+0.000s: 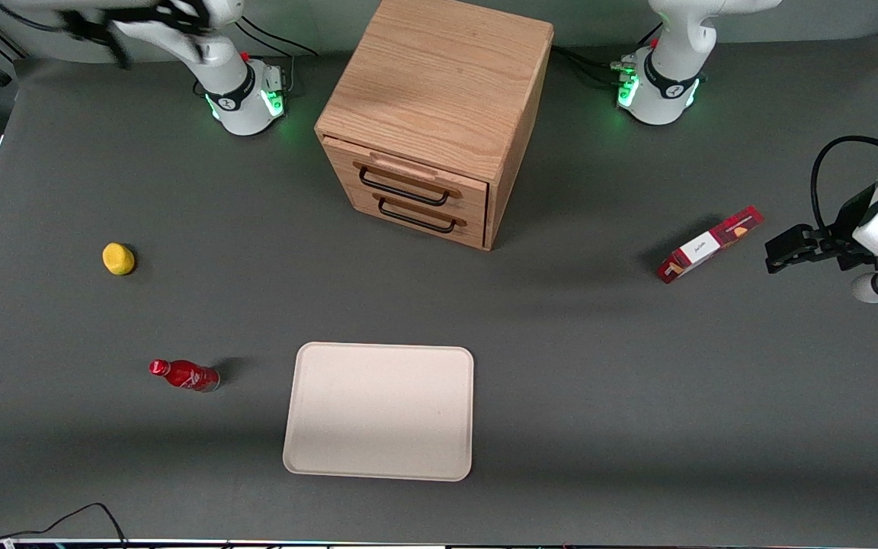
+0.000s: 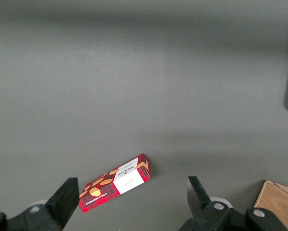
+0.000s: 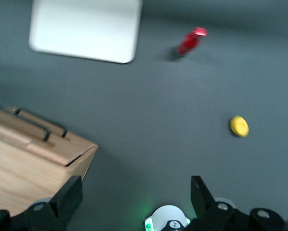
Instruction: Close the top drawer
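The gripper (image 3: 137, 182) hangs in the air with its two fingers (image 3: 69, 197) spread wide apart. It is up by the working arm's base, off to the side of the cabinet toward the working arm's end of the table, touching none of the objects. The dark grey table (image 1: 599, 381) carries everything else. The oak cabinet (image 1: 439, 76) stands at the far middle of it, between the two arm bases, its front turned toward the front camera. A pale rectangular tray (image 1: 378, 412) lies flat on the near part of the table, well apart from the cabinet. The top drawer (image 1: 408, 177) sits uppermost in the cabinet front and seems to stand out a little, a narrow strip of its upper edge showing above its black wire handle (image 1: 405, 188). The lower drawer (image 1: 439, 229) lies just beneath it. A red snack box (image 1: 709, 244) lies toward the parked arm's end. A red bottle (image 1: 184, 375) stands upright beside the tray, toward the working arm's end. A yellow lemon (image 1: 118, 258) rests farther from the camera than the bottle.
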